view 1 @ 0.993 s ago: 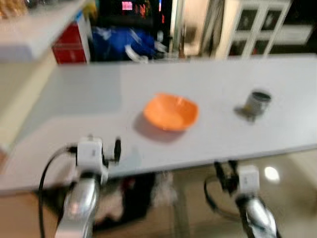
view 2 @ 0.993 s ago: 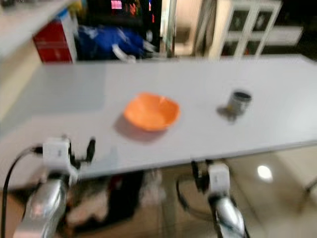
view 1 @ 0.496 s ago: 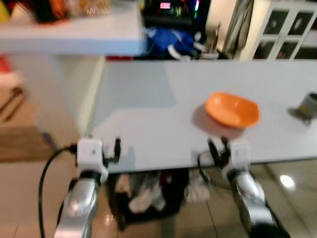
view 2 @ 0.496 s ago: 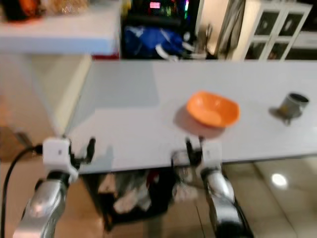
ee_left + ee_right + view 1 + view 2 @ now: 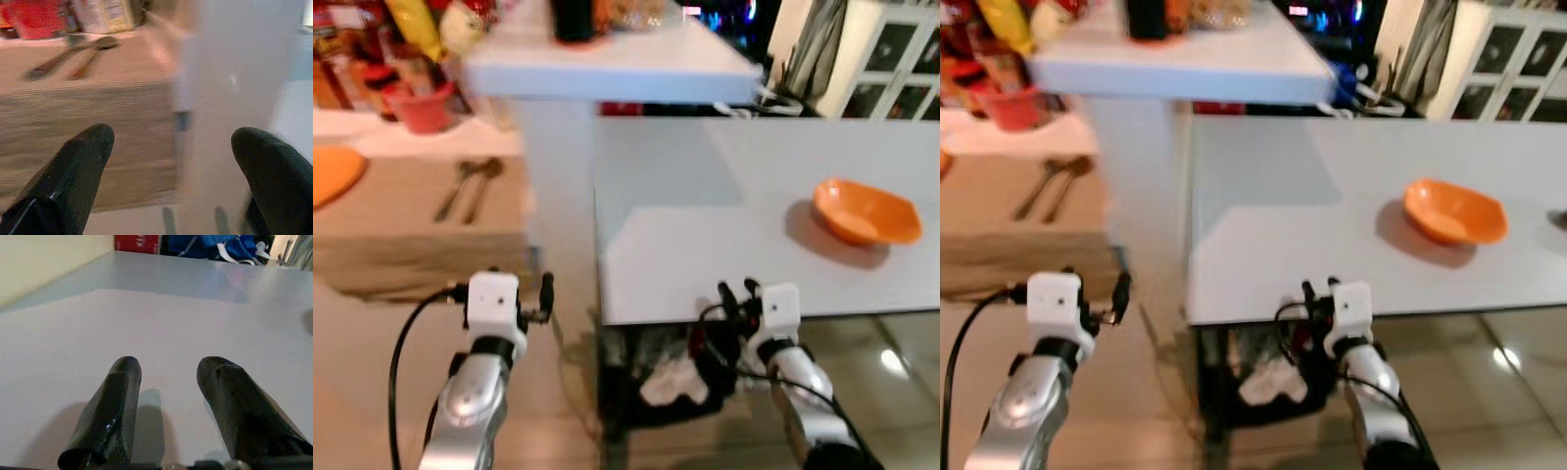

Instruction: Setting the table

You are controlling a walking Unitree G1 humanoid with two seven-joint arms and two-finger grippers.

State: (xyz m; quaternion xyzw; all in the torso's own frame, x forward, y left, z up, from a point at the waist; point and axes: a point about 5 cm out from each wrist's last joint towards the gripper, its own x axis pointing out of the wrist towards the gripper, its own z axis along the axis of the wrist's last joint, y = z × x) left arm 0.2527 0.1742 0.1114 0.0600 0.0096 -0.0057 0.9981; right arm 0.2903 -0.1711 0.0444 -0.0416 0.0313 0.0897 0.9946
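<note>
An orange bowl (image 5: 867,211) sits on the white table (image 5: 705,255), to the right. Two spoons (image 5: 470,186) lie side by side on a tan counter (image 5: 411,225) at the left, with the edge of an orange plate (image 5: 328,171) further left. My left gripper (image 5: 173,134) is open and holds nothing; it hangs in front of the counter, short of the spoons (image 5: 73,54). My right gripper (image 5: 168,364) is open too, low at the table's front edge with bare tabletop ahead of it. The pictures are blurred.
A raised white shelf (image 5: 607,64) with packets and a bottle stands between counter and table. A red container (image 5: 421,108) is behind the spoons. Clutter (image 5: 675,377) lies under the table. A white cabinet (image 5: 891,49) stands at the back right.
The whole view has swung left: the bowl slid to the right of the picture, the grey cup passed out of frame, and the counter with spoons came in. My right gripper rose to the table edge.
</note>
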